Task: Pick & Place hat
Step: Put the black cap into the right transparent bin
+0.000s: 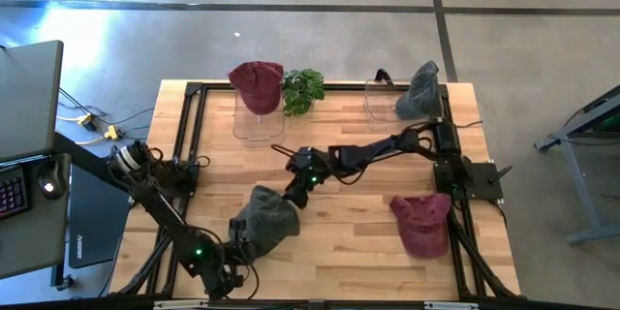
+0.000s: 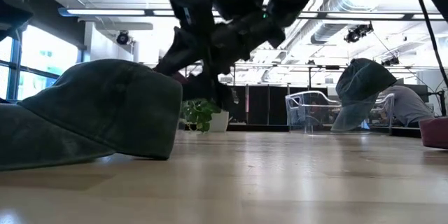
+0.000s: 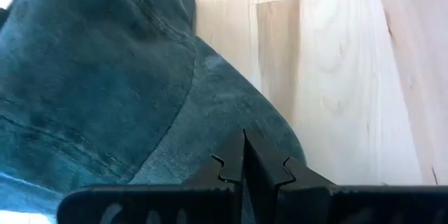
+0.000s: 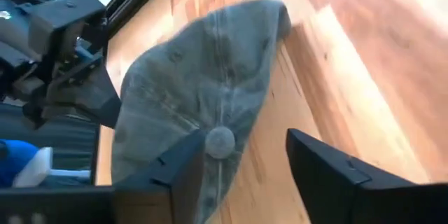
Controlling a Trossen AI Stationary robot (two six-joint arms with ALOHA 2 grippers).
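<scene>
A grey-green hat (image 1: pixel 263 221) lies on the wooden table near its front middle, its crown rim on the wood (image 2: pixel 143 155). My left gripper (image 3: pixel 245 171) is shut close to its brim at the hat's near-left side (image 1: pixel 239 237). My right gripper (image 4: pixel 245 175) is open just over the crown's far-right side (image 1: pixel 295 194). One of its fingers (image 4: pixel 178 175) stands by the crown's top button (image 4: pixel 220 141), the other (image 4: pixel 329 175) over bare wood. My left gripper has nothing between its two shut fingers, coming slanting down from the table's near-left side. The hat rests on the table. My right gripper has one finger close beside the crown; I cannot tell whether it touches.
A red hat (image 1: pixel 257 85) sits on a clear stand at the back left, and a grey hat (image 1: pixel 418 92) on another stand at the back right. A small green plant (image 1: pixel 303 87) stands between them. Another red hat (image 1: pixel 423 221) lies at the front right.
</scene>
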